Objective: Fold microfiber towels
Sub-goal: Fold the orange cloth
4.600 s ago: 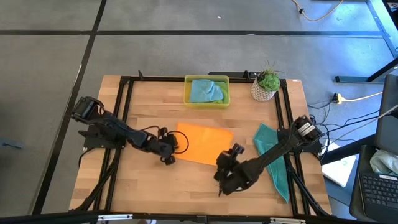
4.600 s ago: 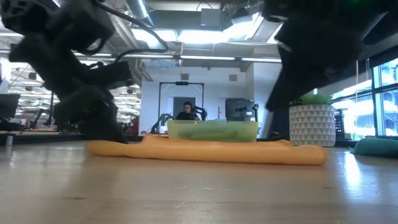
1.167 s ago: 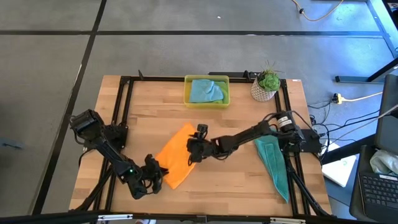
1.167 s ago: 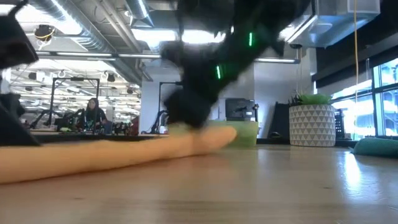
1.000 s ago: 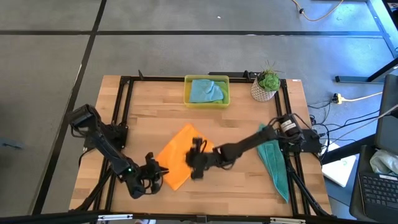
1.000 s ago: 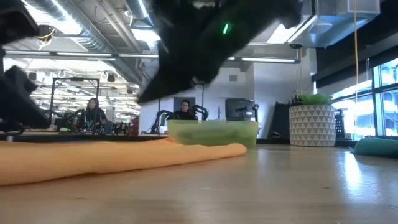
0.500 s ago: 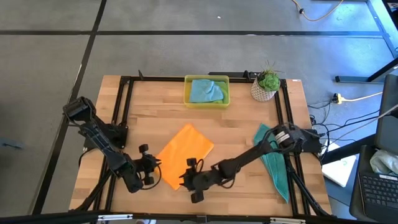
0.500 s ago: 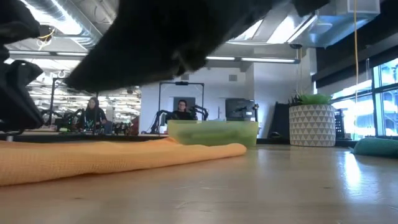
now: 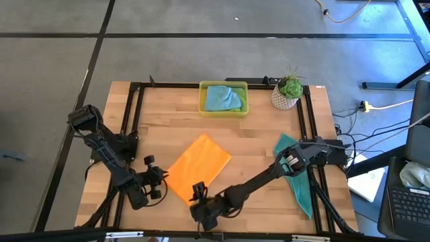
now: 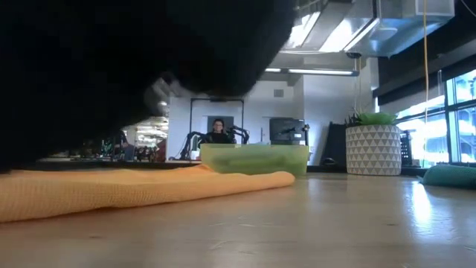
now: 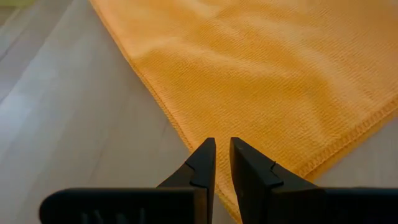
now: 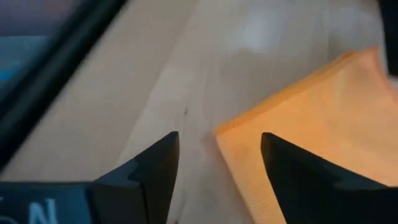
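On the wooden desk the orange microfiber towel lies folded and flat, a little toward 6 o'clock from the centre, turned like a diamond. The left end effector stands at 9 o'clock of this towel, just beside its edge; in the left wrist view its two fingers are almost together, with only a thin gap, and nothing is between them, while the hemmed edge of the towel lies just in front of the tips. The right end effector is at 6 o'clock of the towel, near the front edge of the desk, and its arm reaches across from the 3 o'clock side. In the right wrist view its fingers stand wide apart and hold nothing, and a corner of the orange towel lies just beyond them. A teal towel lies folded long at 3 o'clock, by the frame. A light blue towel rests in the yellow tray at 12 o'clock, with a potted plant next to it.
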